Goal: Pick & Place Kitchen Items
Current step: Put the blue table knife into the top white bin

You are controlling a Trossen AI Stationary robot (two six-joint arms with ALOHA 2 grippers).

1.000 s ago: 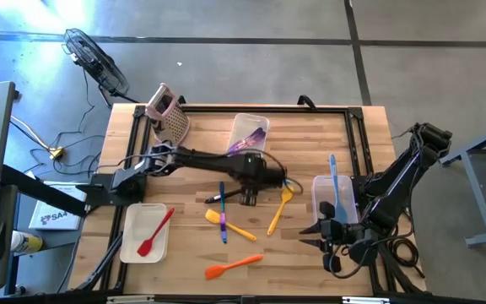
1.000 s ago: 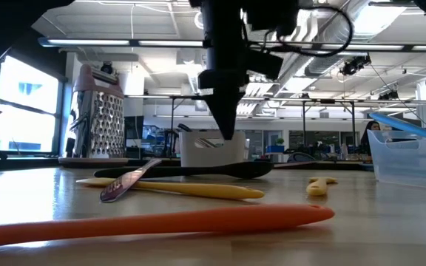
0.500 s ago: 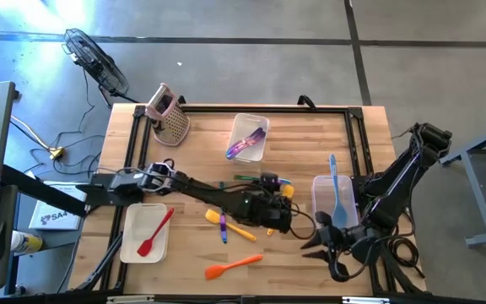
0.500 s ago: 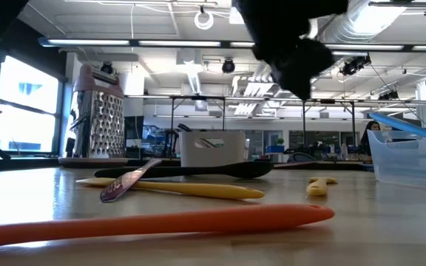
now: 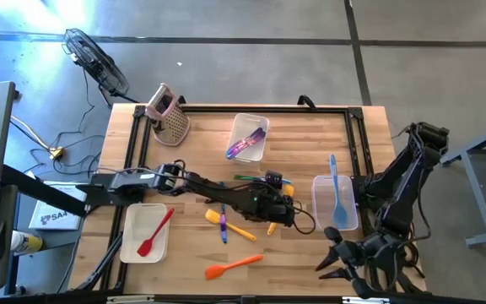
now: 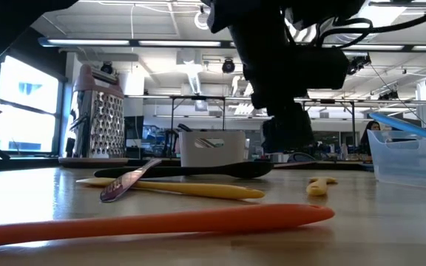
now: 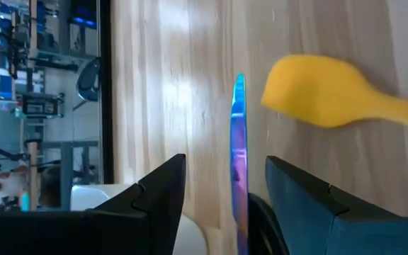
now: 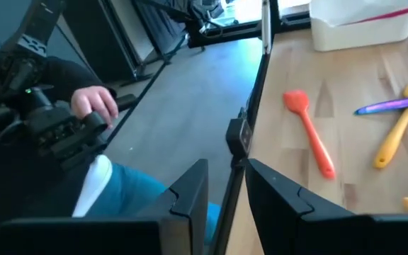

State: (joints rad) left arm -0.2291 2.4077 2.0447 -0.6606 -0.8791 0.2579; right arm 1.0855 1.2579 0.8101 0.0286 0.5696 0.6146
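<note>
red spatula (image 5: 154, 233) in white bin (image 5: 131, 242) | blue spatula (image 5: 337, 199) in clear bin (image 5: 321, 187)

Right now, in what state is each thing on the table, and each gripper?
left gripper: low over the middle of the table, load unclear.
right gripper: open, empty, at the table's edge.
red spatula: lying in the white bin.
blue spatula: in the clear right bin, handle sticking out.
purple utensils: in the clear middle bin.
orange spatula: flat on the table.
grater: upright.
</note>
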